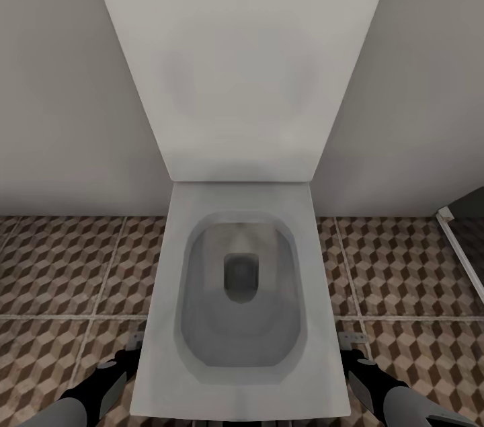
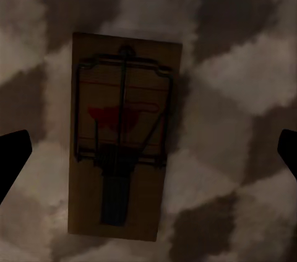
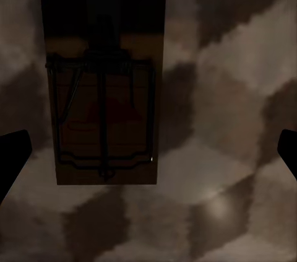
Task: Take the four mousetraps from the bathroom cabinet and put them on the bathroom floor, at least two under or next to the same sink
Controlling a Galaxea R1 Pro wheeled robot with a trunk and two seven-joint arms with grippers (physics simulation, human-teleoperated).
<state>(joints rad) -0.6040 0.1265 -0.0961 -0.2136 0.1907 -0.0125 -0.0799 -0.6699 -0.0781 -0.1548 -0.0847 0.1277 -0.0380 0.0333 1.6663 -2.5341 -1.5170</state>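
2 mousetraps on bathroom floor (image 1: 60,272) — 1 (image 2: 124,138), 1 (image 3: 102,95).

Both arms low and apart.
Left pincer (image 2: 148,150) and right pincer (image 3: 148,150) spread wide, apparently empty, pointing down.

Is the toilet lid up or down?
Up. The lid leans back against the wall, and the bowl shows open below it.

Your head view is evenly lit and soft, with no glare and only a faint shadow in the toilet bowl (image 1: 240,279). Both wrist views are dim and blurry. You can still make out a mousetrap (image 2: 124,135) on murky floor tiles (image 2: 235,88), the right wrist one (image 3: 102,88) darker.
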